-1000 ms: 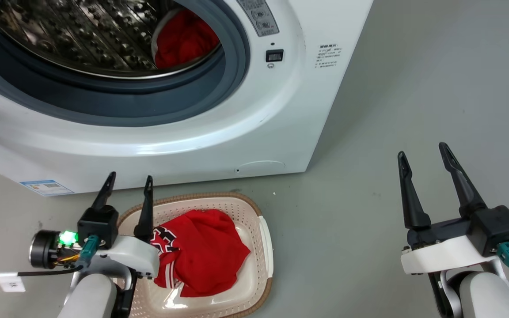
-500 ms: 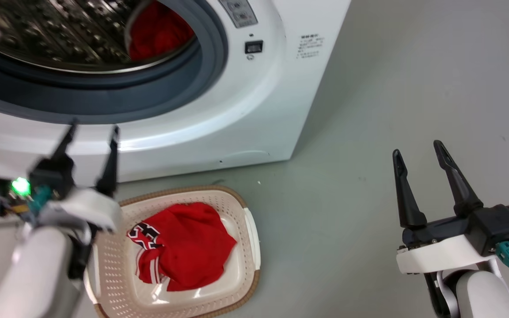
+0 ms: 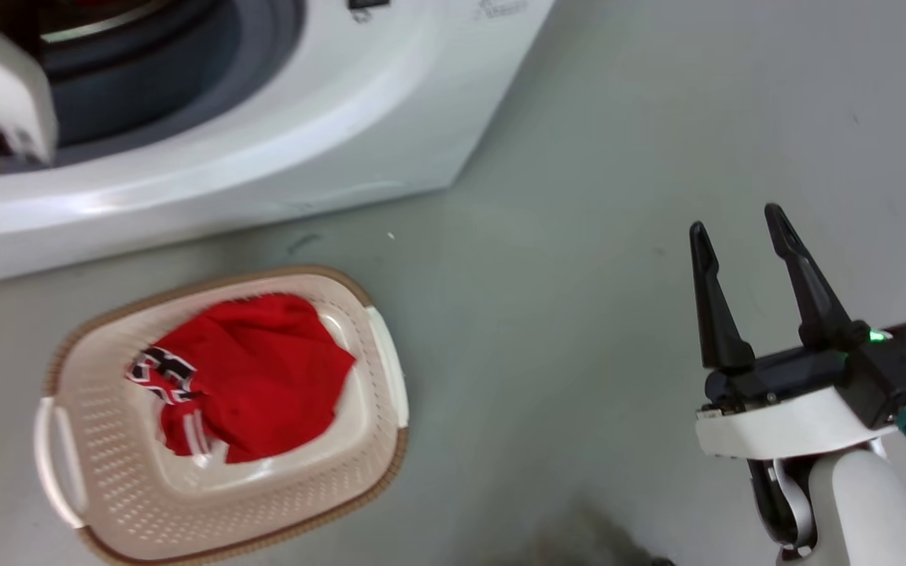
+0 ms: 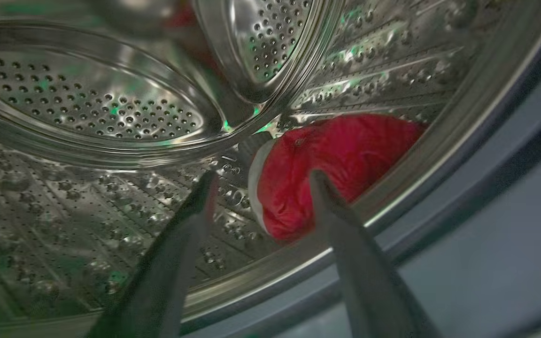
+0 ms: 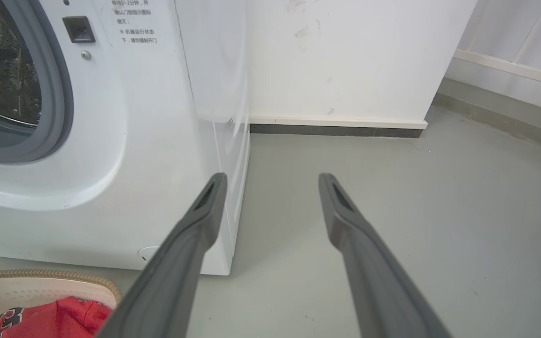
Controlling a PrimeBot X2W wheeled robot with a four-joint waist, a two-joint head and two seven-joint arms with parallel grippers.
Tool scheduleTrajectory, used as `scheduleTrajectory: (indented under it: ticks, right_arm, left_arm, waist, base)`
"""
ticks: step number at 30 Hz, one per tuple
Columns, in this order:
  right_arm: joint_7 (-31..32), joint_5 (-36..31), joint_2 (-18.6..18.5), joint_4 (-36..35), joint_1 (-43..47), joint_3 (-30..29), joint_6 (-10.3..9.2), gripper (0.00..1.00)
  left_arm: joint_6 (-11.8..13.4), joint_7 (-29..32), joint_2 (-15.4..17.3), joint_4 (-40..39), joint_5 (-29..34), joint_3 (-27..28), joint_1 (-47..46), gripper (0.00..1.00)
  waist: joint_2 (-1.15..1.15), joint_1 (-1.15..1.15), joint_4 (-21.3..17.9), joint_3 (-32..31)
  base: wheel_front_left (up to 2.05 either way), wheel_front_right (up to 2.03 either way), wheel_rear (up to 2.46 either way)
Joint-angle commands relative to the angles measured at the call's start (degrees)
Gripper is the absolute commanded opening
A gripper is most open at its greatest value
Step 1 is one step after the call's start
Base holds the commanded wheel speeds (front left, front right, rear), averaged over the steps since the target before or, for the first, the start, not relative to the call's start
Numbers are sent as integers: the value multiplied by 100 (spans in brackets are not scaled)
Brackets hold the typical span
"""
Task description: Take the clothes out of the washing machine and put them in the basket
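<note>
looking halfway: red garment (image 3: 256,377) is lying in the basket (image 3: 107,472), second garment (image 4: 336,164) is sitting in the washing machine (image 3: 264,157). left gripper (image 4: 263,176) is pointing at it, right gripper (image 3: 734,218) is idling, both spread and empty.

Even bright light; blurred, glaring drum (image 4: 87,108).

A bare laundry corner, whether in a home or a test room I cannot tell: white washing machine (image 3: 264,157) at ten o'clock, cream basket (image 3: 280,495) at eight, plain grey floor (image 3: 579,236), white wall (image 5: 345,56) with skirting (image 5: 336,123)
</note>
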Motion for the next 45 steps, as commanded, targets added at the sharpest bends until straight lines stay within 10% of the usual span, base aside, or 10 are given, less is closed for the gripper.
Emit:
scheduleTrajectory:
  ticks: [1,18,36,37,45]
  right_arm:
    - [-15,37,13,-44,-109,41,-8,100]
    - [-14,448,14,-347,55,248,-8,100]
    - [-14,526,12,-622,196,293,-8,100]
    - [-15,525,13,-632,194,295,-8,100]
    - [-14,531,12,-626,37,287,-8,100]
  left_arm:
    - [-14,90,116,37,96,-80,-233,100]
    - [-89,2113,538,2034,50,-617,-3634,100]
    - [-83,3136,507,3331,-187,-1450,-4397,100]
    - [-57,3143,522,3380,-173,-1453,-4415,0]
    - [-73,2707,466,3434,-236,-1525,-4563,0]
  waist:
    - [0,-1,-349,481]
    - [0,-1,-1175,1650]
    - [0,-1,-1164,1852]
    - [0,-1,-1160,1861]
    - [0,-1,-1129,1859]
  base:
    - [0,0,0]
    - [0,0,0]
    - [0,0,0]
    - [0,0,0]
    - [0,0,0]
